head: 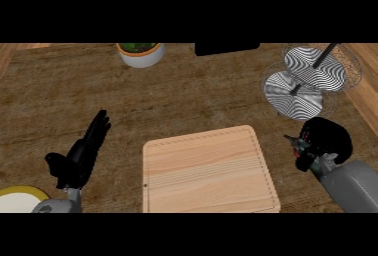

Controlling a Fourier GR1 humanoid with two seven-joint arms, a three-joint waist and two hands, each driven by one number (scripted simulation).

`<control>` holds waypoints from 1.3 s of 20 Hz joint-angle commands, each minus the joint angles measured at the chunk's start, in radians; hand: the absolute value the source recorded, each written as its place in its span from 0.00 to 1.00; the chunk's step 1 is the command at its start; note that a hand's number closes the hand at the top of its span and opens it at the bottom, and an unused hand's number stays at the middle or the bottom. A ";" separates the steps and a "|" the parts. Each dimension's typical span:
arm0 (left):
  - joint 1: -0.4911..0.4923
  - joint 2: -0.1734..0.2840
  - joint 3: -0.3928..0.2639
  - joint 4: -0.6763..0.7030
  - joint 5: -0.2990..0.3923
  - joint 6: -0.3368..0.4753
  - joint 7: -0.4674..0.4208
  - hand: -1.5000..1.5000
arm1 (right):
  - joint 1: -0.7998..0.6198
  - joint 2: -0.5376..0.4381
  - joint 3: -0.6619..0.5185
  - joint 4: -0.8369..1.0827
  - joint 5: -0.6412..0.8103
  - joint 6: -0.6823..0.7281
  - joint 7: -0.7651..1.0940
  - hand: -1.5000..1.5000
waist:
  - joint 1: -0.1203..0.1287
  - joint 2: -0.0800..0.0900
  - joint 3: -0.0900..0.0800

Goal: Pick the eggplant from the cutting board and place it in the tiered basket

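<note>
Cutting board (210,170): centre of the frame, lower half; its top is bare, no eggplant on it.
Eggplant: not plainly visible; I judge it is inside my right hand, since a dark rounded shape sits in the curl there.
Right hand (322,142): right of the frame, just beside the board's right edge, fingers curled round that dark shape.
Left hand (81,152): left of the frame, fingers straight and up, resting, holding nothing.
Tiered basket (310,80): upper right, two round striped trays, the lower one near my right hand.
Plant pot (142,54): top, left of centre.
Plate (18,197): lower left corner.
Risk: lifting toward the basket, my hand could catch the lower tray's rim or the centre pole; releasing too near the edge could let the load roll off.
</note>
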 commanded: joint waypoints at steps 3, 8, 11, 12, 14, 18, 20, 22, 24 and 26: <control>0.051 0.002 0.019 -0.018 0.012 0.010 -0.009 0.50 | 0.138 -0.203 -0.348 -0.091 -0.134 -0.252 -0.107 1.00 | -0.032 -0.007 0.004; 0.057 0.012 0.005 -0.037 0.009 -0.015 -0.011 0.50 | 0.250 -0.268 -0.566 -0.239 -0.297 -0.337 -0.292 1.00 | 0.006 0.001 0.002; 0.045 0.011 0.003 -0.054 0.015 -0.024 -0.012 0.50 | 0.351 -0.342 -0.704 -0.328 -0.385 -0.307 -0.363 1.00 | 0.042 0.011 0.000; 0.044 0.023 0.003 -0.063 0.026 -0.045 0.014 0.50 | 0.411 -0.331 -0.725 -0.388 -0.413 -0.291 -0.368 1.00 | 0.058 0.014 0.000; 0.001 -0.002 -0.019 -0.034 0.004 -0.035 0.012 0.50 | 0.471 -0.351 -0.829 -0.406 -0.478 -0.254 -0.422 1.00 | 0.085 0.023 0.000; -0.058 0.026 -0.009 -0.047 0.022 -0.090 0.053 0.50 | 0.400 -0.401 -0.930 -0.490 -0.537 -0.155 -0.204 1.00 | 0.145 0.033 -0.001; -0.043 -0.033 -0.051 -0.008 -0.037 -0.053 -0.005 0.50 | 0.365 -0.390 -0.978 -0.394 -0.542 -0.140 -0.276 1.00 | 0.160 0.036 0.000; -0.026 -0.044 -0.066 -0.054 -0.035 -0.056 0.022 0.50 | 0.309 -0.435 -0.984 -0.461 -0.570 -0.089 -0.148 1.00 | 0.166 0.036 -0.001; -0.091 -0.057 -0.051 0.017 -0.036 -0.058 0.011 0.50 | 0.160 -0.514 -0.925 -0.339 -0.567 -0.066 -0.092 1.00 | 0.180 0.041 -0.001; -0.091 -0.017 -0.027 0.017 -0.026 -0.101 0.002 0.50 | 0.070 -0.500 -0.854 -0.270 -0.554 -0.074 -0.089 1.00 | 0.189 0.042 -0.001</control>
